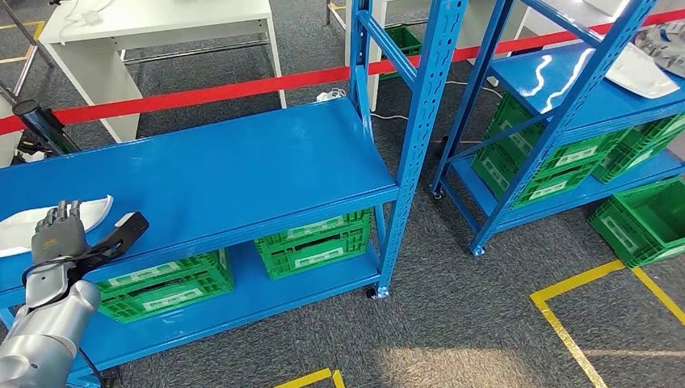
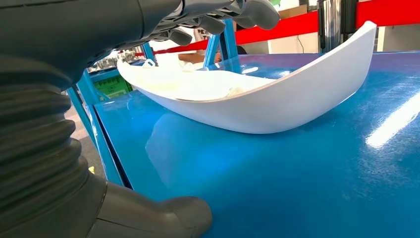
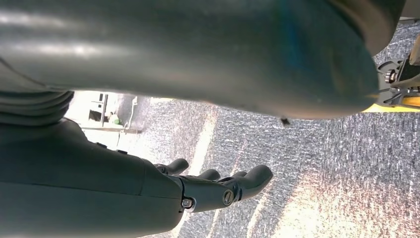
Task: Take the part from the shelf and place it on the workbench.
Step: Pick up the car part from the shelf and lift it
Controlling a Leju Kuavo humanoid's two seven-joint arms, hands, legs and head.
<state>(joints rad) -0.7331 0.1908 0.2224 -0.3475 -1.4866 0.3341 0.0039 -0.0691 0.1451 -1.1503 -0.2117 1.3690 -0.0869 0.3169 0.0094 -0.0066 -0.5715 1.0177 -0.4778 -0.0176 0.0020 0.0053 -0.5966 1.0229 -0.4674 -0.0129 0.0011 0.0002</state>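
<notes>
A white curved shell part [image 1: 24, 222] lies on the top board of the blue shelf [image 1: 242, 170] at its left end. My left hand [image 1: 69, 234] hovers at the part's near side, fingers spread over its rim and thumb held low beneath them, holding nothing. Close up in the left wrist view, the part [image 2: 257, 106] rests on the glossy blue board with my fingers [image 2: 218, 15] above it and the thumb [image 2: 163, 218] low over the board. My right hand [image 3: 208, 188] hangs over grey carpet, fingers loosely extended and holding nothing.
Green crates [image 1: 315, 242] sit on the shelf's lower board. A second blue shelf [image 1: 565, 97] at the right carries another white part [image 1: 642, 73] and more green crates. A white table [image 1: 145, 32] and red barrier tape [image 1: 242, 87] lie behind. Yellow floor lines [image 1: 582, 323] mark the carpet.
</notes>
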